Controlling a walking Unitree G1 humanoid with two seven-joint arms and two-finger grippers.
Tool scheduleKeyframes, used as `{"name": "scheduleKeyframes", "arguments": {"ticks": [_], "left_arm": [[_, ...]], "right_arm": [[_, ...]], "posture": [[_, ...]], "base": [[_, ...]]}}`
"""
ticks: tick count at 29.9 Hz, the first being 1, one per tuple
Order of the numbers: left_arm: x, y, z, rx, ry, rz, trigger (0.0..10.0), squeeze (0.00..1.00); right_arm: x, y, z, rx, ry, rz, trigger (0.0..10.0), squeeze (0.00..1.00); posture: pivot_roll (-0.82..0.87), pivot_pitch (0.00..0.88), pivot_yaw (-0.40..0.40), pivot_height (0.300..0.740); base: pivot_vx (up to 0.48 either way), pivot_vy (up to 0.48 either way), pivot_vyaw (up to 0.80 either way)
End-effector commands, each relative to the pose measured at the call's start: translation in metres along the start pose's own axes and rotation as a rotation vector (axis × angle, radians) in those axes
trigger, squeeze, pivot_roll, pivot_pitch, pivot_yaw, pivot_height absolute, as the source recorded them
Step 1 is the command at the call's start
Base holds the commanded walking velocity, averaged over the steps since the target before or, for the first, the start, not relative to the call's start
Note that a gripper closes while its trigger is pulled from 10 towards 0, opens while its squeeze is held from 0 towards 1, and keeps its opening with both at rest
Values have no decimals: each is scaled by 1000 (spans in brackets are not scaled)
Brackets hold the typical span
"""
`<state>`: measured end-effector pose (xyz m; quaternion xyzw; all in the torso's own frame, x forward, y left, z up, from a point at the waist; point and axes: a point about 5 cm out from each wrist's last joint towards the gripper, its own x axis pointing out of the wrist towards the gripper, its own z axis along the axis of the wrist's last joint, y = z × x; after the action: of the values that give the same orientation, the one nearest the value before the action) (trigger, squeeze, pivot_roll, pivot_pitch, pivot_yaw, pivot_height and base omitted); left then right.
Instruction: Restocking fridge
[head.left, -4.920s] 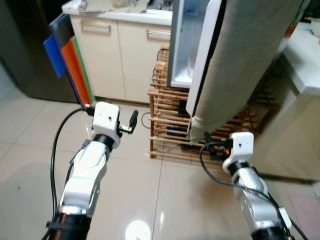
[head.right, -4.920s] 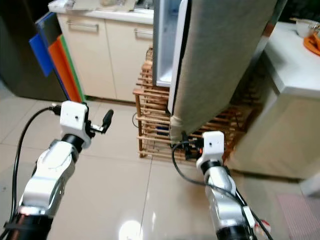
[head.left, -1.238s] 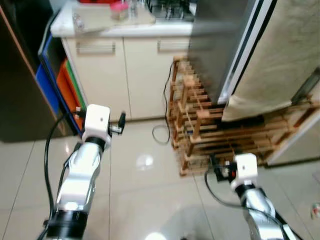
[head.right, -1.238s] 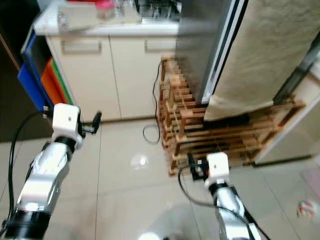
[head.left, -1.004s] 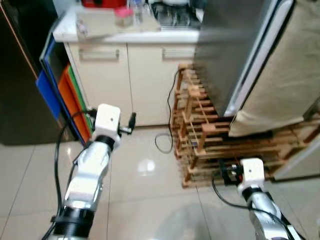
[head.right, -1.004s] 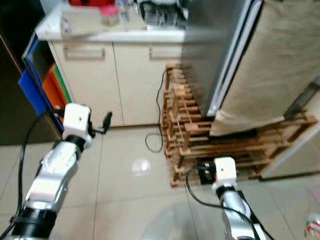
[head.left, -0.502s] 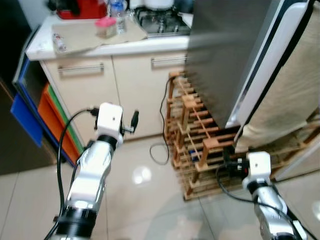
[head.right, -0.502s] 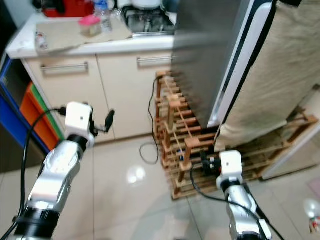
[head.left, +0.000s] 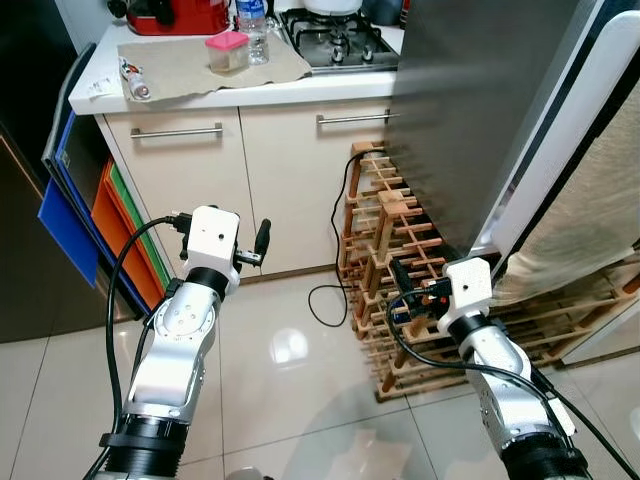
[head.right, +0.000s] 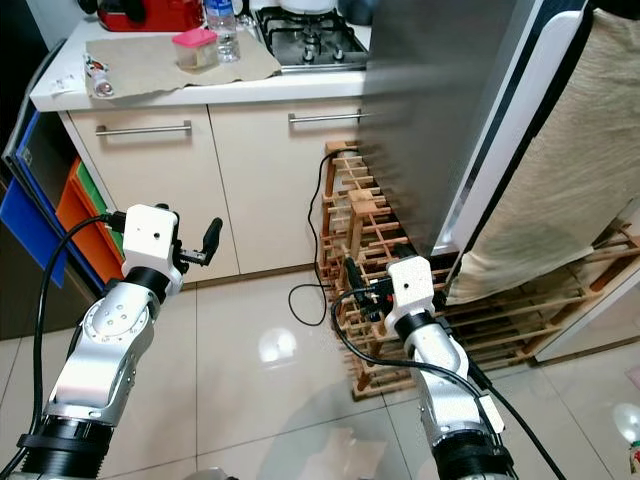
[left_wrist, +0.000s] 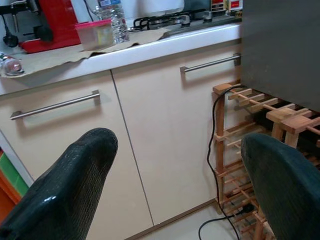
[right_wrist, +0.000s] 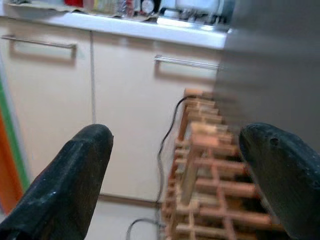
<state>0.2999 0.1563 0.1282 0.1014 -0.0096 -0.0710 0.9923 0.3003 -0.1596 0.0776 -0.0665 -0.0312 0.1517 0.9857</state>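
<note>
Both arms raised forward (bent), jaws spread apart.

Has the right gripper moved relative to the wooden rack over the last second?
Yes. The right gripper has moved level along the wooden rack, at about its mid-height, to its front corner.

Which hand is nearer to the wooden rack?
The right. The right hand is just in front of the rack, at its near corner. The left hand is further off, out over the floor, in front of the cabinet doors.
</note>
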Motion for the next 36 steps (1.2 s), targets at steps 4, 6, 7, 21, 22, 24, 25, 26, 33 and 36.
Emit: {"name": "scheduleKeyframes", "arguments": {"ticks": [4, 6, 7, 21, 22, 24, 25, 26, 33, 36], "left_arm": [[-2, -3, -1, 17, 8, -8, 10000, 0], [-2, -3, -1, 18, 8, -8, 10000, 0], [-2, -3, -1, 18, 8, -8, 10000, 0], [-2, -6, -1, 12, 17, -7, 10000, 0], [-1, -7, -1, 12, 16, -10, 10000, 0], [-1, -8, 0, 9, 13, -13, 10000, 0], [-1, -8, 1, 6, 10, -15, 10000, 0], [-1, -8, 1, 4, 8, -16, 10000, 0], [-4, -13, 2, -24, 1, -30, 10000, 0], [-6, -16, 1, -29, 8, -41, 10000, 0]], "right_arm": [[14, -28, 10, -53, -2, -97, 10000, 0], [18, -36, 13, -69, 2, -127, 10000, 0], [18, -36, 13, -69, 2, -127, 10000, 0], [1, -104, 3, -191, 149, -418, 10000, 0], [-3, -111, 2, -211, 160, -440, 10000, 0], [-12, -123, 1, -246, 181, -486, 10000, 0], [-22, -133, -1, -288, 208, -531, 10000, 0], [-31, -143, -3, -328, 238, -575, 10000, 0], [-106, -189, -22, -497, 463, -803, 10000, 0], [-135, -194, -32, -534, 523, -883, 10000, 0]], "posture": [[7, 0, 7, 731], [11, 0, 6, 731], [11, 0, 6, 731], [3, 0, 7, 731], [2, 0, 7, 731], [0, 0, 1, 731], [-1, 0, -3, 731], [-1, 0, -3, 731], [-19, 0, -15, 731], [-26, 0, -19, 731]], "base": [[0, 0, 0], [0, 0, 0], [0, 0, 0], [0, 0, 0], [0, 0, 0], [0, 0, 0], [0, 0, 0], [0, 0, 0], [0, 0, 0], [0, 0, 0]]}}
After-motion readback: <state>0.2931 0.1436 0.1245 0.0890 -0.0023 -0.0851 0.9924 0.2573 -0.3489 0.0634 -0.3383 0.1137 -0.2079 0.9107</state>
